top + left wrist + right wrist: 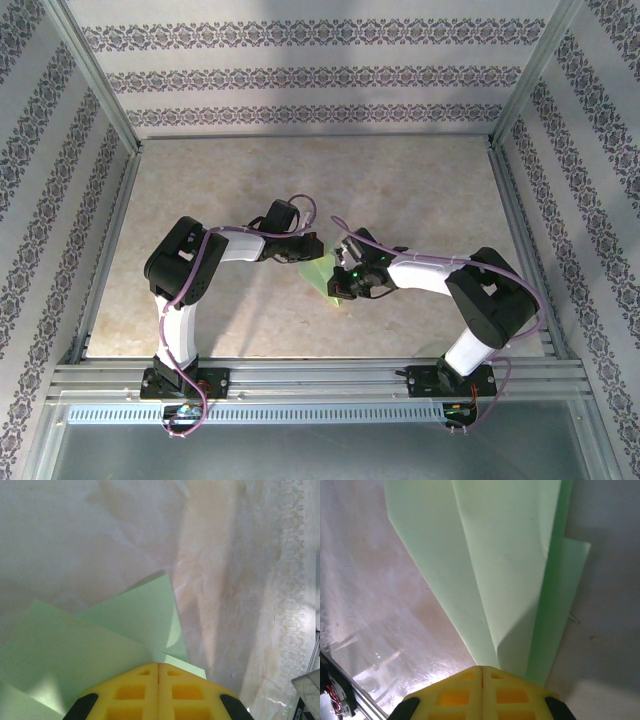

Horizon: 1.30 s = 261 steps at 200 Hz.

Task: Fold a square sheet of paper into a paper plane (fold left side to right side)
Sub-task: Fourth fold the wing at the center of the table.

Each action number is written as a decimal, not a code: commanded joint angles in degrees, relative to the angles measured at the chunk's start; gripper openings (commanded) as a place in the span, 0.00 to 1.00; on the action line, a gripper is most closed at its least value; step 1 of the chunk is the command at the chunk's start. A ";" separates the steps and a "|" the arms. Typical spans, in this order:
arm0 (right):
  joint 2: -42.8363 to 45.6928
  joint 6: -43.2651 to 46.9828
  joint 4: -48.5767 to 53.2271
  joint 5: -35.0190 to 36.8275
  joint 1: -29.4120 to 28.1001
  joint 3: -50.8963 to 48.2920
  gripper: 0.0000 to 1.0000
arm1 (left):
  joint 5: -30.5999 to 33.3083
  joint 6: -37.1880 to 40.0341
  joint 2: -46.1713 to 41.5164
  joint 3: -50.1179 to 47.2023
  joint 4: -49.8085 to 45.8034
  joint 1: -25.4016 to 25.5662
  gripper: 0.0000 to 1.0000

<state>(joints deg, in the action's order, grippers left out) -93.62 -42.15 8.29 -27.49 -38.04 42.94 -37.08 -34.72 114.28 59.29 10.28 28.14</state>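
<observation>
Left gripper and right gripper each clamped on the half-folded green paper; best swing the left side over slowly, matching edges before creasing.

no readable text, labels, brands or numbers anywhere

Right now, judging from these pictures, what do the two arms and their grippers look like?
The left arm and the right arm both have white links between bulky black joints, and a thin purple cable loops along each. The left gripper and the right gripper have blocky yellow fingers with square recesses.
</observation>
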 commanded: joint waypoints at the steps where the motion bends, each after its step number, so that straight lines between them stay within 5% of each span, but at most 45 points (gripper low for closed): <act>1: 0.60 -0.80 0.18 -0.49 -0.05 -1.19 0.00 | 5.48 2.38 2.43 -1.01 -7.52 -0.14 0.00; 261: 3.76 -2.22 0.83 0.33 0.07 -8.68 0.00 | 6.31 2.51 2.70 -0.58 -8.22 -0.19 0.00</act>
<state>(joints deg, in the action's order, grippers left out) -91.20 -43.38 4.03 -27.90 -38.00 37.34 -36.67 -33.63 114.28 60.03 8.56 28.14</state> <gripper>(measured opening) 0.055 0.064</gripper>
